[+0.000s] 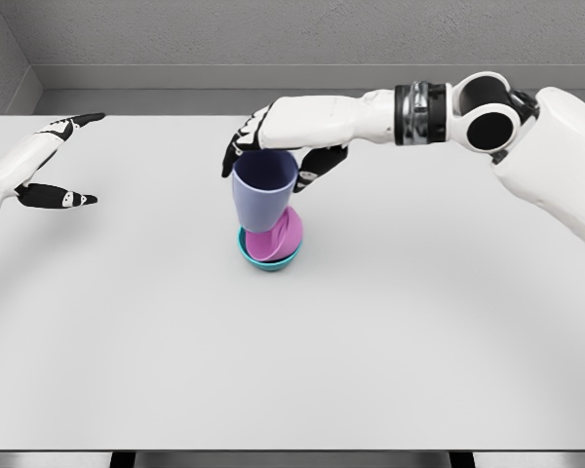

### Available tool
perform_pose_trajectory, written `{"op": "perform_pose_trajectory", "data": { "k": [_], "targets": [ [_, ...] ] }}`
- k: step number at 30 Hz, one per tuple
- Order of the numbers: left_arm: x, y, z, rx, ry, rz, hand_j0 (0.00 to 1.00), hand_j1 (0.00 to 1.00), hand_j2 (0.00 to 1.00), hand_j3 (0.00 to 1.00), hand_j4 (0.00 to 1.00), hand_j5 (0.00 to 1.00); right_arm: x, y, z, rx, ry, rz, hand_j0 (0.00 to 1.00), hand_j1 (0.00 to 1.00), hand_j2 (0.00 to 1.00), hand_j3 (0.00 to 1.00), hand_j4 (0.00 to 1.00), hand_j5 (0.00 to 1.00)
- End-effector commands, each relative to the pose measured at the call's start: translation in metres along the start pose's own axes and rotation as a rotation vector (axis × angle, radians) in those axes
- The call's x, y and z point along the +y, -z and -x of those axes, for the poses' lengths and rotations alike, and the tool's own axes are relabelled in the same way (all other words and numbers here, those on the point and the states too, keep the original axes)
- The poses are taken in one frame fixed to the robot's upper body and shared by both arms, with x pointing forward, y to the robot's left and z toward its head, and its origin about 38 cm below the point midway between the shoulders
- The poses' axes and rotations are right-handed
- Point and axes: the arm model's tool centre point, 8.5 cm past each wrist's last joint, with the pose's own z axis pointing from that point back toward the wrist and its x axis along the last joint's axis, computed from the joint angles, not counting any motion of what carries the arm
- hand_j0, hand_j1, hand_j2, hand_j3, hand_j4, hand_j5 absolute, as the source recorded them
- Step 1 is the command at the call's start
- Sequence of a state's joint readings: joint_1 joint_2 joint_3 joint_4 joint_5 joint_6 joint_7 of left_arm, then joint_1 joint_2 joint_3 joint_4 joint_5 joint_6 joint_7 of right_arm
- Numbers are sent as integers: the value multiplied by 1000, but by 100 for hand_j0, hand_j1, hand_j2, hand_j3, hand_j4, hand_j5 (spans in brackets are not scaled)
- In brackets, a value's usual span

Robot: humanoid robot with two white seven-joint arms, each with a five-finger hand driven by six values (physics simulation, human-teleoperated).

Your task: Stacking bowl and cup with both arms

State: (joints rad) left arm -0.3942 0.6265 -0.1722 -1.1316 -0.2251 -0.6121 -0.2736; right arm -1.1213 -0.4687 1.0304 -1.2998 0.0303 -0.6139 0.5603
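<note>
The cup (264, 188) was in your right hand (273, 146), fingers wrapped around its rim, its base over the pink-lined bowl (271, 246) mid-table; only lowering and release looked left. Your left hand (49, 166) was spread, empty.

cups: 1 lavender cup (264, 190) | bowls: 2, pink bowl (279, 239) in teal bowl (269, 261) | tables: 1 table (419, 331)

You can see the lower end of the lavender cup (264, 191) in front of the tilted pink bowl (278, 239), but contact there is unclear. The teal bowl (270, 259) shows only its rim. The left arm (10, 171) is cut off at the left edge, the table's (419, 341) near corners at the bottom.
</note>
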Motion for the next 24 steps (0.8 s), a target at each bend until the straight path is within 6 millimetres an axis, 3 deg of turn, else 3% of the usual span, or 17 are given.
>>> {"op": "perform_pose_trajectory", "data": {
  "k": [1,24],
  "targets": [
    [1,0,0,0,-5,-5,100,100,100,100,100,100,-1,2,-1,-3,2,3,70,70,70,70,70,70],
    [1,0,0,-1,-6,-6,100,100,100,100,100,100,21,8,2,7,14,-35,71,71,71,71,71,71]
  ]
}}
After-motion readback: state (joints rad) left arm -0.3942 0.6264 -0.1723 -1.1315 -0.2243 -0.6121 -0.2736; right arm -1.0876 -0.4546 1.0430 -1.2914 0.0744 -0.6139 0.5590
